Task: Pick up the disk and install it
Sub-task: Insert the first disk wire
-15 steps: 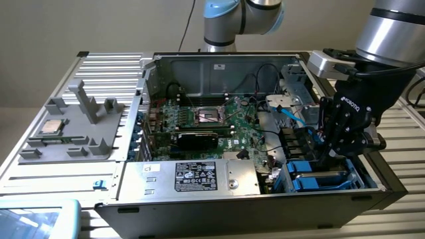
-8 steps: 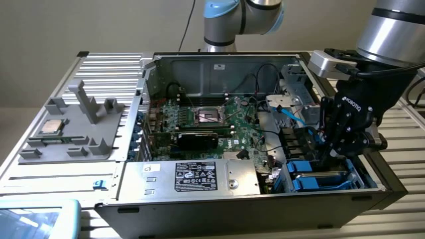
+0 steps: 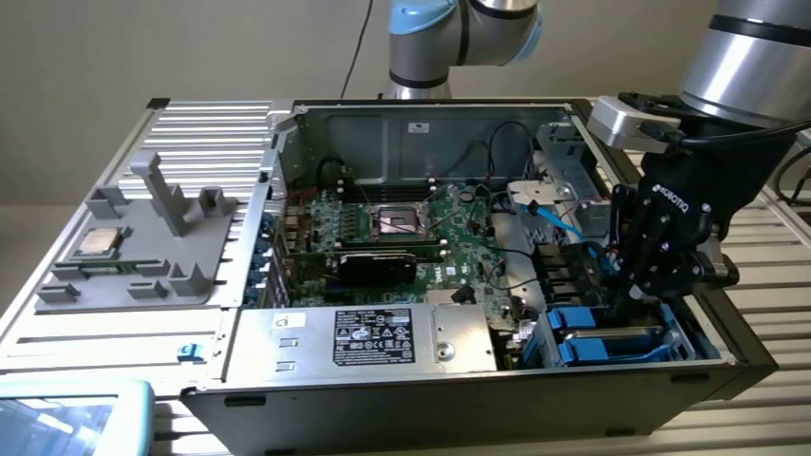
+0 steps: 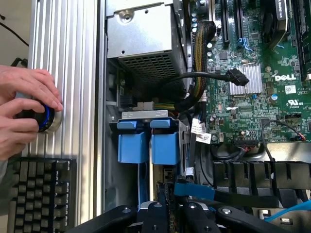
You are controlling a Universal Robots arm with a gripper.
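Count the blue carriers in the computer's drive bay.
2, side by side: one blue carrier nearer the case wall, the other nearer the motherboard. Blue piece at the claw may be another.

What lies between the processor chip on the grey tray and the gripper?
Exterior view: between chip and gripper lie the case wall and the green motherboard.

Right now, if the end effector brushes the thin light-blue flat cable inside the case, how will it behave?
The thin light-blue flat cable will probably flex aside: it hangs in a loose curve beside the green motherboard. It looks light, so expect little resistance. Its ends seem plugged in, so it may spring back or snag.
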